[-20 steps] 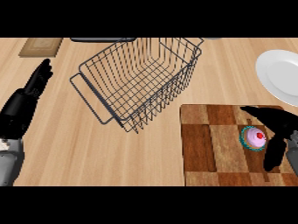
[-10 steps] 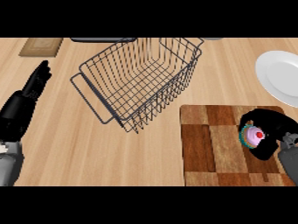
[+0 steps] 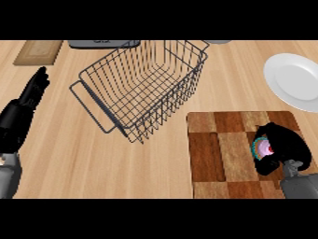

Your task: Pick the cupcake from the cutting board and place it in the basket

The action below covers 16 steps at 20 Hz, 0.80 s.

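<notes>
A cupcake [image 3: 263, 147] with a pink top and teal wrapper sits on the right half of the chequered wooden cutting board [image 3: 220, 154]. My right hand [image 3: 287, 145] is curled round it from the right, with fingers wrapping above and below, so only the cupcake's left side shows. The wire basket [image 3: 148, 84] stands on the counter up and to the left of the board, with nothing in it. At the left edge my left hand [image 3: 25, 100] rests open, fingers pointing up, far from the board.
A white plate [image 3: 300, 81] lies at the right, just above the board. A tan wooden block [image 3: 38, 51] and a grey object [image 3: 103, 43] sit along the far edge. Bare wooden counter spreads between the basket and my left arm.
My right hand has come down and closed its fingers round the cupcake. The left hand, basket and board have stayed where they were.
</notes>
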Motion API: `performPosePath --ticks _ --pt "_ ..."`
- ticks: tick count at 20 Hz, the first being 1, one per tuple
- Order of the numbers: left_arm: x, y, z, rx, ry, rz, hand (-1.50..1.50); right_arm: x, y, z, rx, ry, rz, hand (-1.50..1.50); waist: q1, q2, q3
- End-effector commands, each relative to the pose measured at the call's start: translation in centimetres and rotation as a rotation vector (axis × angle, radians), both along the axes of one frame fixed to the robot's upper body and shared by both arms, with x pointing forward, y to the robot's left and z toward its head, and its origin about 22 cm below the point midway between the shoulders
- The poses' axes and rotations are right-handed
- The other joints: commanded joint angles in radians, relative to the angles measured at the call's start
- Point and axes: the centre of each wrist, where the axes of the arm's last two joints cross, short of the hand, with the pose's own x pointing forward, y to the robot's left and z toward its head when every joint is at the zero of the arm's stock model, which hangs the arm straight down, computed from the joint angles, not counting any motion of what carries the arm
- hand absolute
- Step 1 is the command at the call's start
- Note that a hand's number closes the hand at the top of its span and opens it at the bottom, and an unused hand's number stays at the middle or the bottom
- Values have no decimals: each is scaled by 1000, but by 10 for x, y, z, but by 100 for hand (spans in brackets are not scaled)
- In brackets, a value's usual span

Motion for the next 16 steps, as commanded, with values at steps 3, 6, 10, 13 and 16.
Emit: performPosePath --ticks 3,6,10,13,16 --pt "-6 6 8 9 -6 -4 0 -51 22 -7 -155 -103 -326 150 3 12 11" --pt "-7 1 3 13 -2 -16 0 -66 39 10 -208 -212 -405 150 14 16 11" --pt "5 -12 2 -14 6 -1 0 -78 52 54 -163 -523 -440 150 -2 14 11" --pt "2 7 14 7 4 -19 0 -70 68 104 -43 -796 -458 150 17 11 11" --pt "1 -9 11 -3 6 -24 0 -81 85 137 119 -974 -407 150 28 12 12"
